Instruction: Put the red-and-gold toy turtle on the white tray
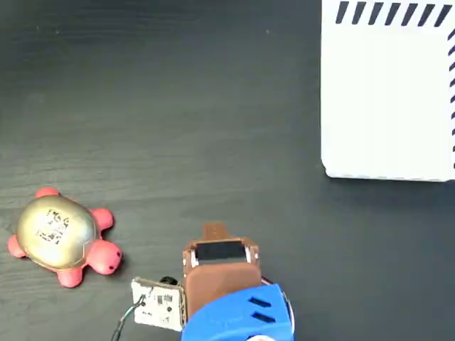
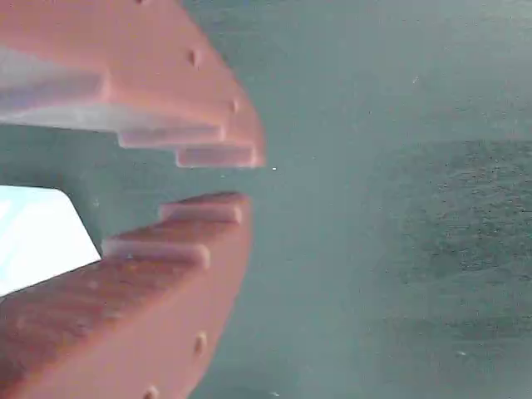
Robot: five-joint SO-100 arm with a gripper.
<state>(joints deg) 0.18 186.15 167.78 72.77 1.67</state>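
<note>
Presently, in the wrist view, the gripper (image 2: 237,181) fills the left half of the frame. Its two reddish-brown stepped fingers (image 2: 166,274) stand a small gap apart at the tips, with nothing between them. Behind the fingers lies the dark table (image 2: 399,249), and a pale corner of the white tray (image 2: 37,237) shows at the left edge, between the two fingers.

In the fixed view, the arm enters from the bottom edge. Its blue housing (image 1: 242,316) sits lowest, with a brown section (image 1: 220,273) above it and a small circuit board with wires (image 1: 160,305) on its left side. The fingertips are not visible in this view.

To the left of the arm, the red-and-gold toy turtle (image 1: 60,234) rests on the table, shell up, with a code sticker on the gold dome and its head pointing toward the arm. It is clear of the arm.

Farthest away, at the upper right, the white tray (image 1: 387,99) lies flat, with dark-blue stripes along its top and right edges. It is well apart from the turtle.
</note>
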